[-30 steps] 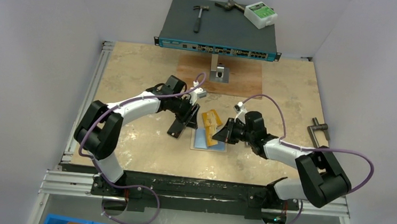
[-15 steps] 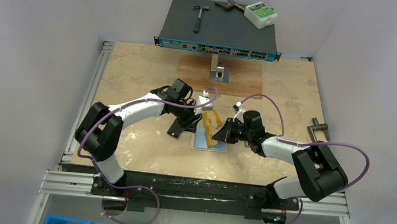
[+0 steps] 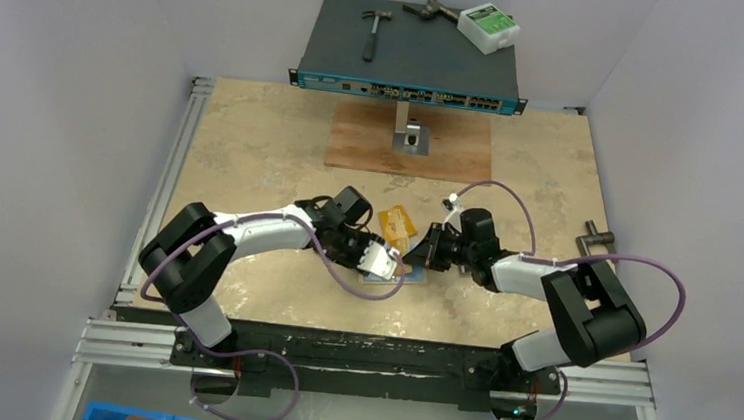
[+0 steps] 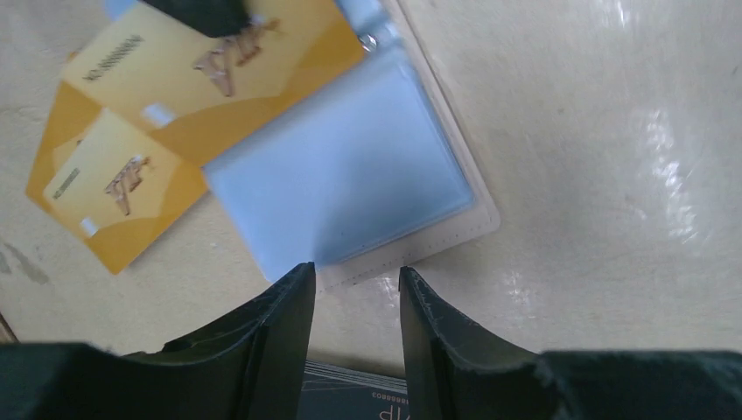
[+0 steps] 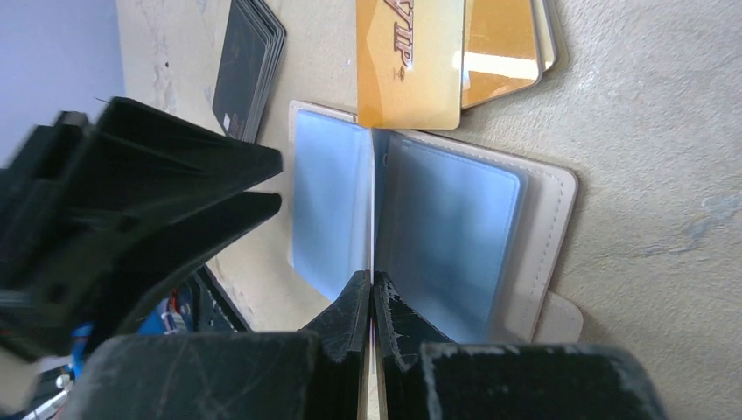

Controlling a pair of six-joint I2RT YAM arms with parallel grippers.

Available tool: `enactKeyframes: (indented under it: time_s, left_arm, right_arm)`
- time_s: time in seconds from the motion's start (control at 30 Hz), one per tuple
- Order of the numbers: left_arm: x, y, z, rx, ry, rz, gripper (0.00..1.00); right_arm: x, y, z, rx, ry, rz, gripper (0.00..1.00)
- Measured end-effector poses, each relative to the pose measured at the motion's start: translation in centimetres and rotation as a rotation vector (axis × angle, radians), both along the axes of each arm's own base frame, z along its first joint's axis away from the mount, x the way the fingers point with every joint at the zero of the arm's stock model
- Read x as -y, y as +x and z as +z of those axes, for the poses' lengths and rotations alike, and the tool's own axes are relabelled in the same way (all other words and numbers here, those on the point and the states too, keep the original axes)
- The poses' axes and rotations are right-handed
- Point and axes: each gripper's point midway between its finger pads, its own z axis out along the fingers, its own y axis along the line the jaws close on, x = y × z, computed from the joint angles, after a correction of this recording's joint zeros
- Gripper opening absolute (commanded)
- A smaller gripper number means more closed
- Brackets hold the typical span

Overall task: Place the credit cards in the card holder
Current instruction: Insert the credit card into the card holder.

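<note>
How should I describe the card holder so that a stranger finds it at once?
On the marbled table, look between the left gripper and right gripper. The card holder lies open there. Unlike the orange-yellow cards and black cards beside it, it shows pale blue clear pockets in a beige rim.

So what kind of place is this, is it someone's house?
Probably a robot lab, not a house: two robot arms bolted to a table, plain white walls around it, and a network switch with a hammer on top.
</note>
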Motion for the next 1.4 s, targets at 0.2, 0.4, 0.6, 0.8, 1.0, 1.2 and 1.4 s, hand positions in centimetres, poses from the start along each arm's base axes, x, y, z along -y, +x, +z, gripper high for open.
enactKeyframes:
  time_s: [0.2, 0.4, 0.6, 0.8, 1.0, 1.2, 1.4]
  left_arm:
    - [-1.2, 1.0, -1.9, 0.24, 0.073, -0.198, 0.4]
    - [-0.5, 2.6, -1.7, 0.391, 0.065, -0.255, 0.38]
    - [-0.3, 2.5, -1.8, 0.416, 0.074, -0.277, 0.34]
    - [-0.2, 1.7, -2.0, 0.387, 0.087, -0.289, 0.32]
    - [-0.3, 0.3, -2.1, 0.32, 0.117, -0.297, 0.3]
    - [-0.4, -0.2, -2.2, 0.296, 0.123, -0.298, 0.29]
    - [-0.4, -0.3, -2.2, 0.294, 0.125, -0.3, 0.28]
  right_arm:
    - [-0.2, -0.3, -0.4, -0.025, 0.011, 0.01, 0.0]
    - [-0.2, -0.2, -0.3, -0.029, 0.022, 0.003, 0.0]
    - [0.1, -0.4, -0.3, -0.043, 0.047, -0.005, 0.0]
    - [0.5, -0.4, -0.5, -0.056, 0.055, -0.02, 0.0]
    - [0.7, -0.8, -0.7, -0.066, 0.055, -0.019, 0.0]
    - [1.1, -0.8, -0.8, -0.072, 0.066, -0.035, 0.0]
    - [1.6, -0.5, -0.4, -0.067, 0.087, -0.057, 0.0]
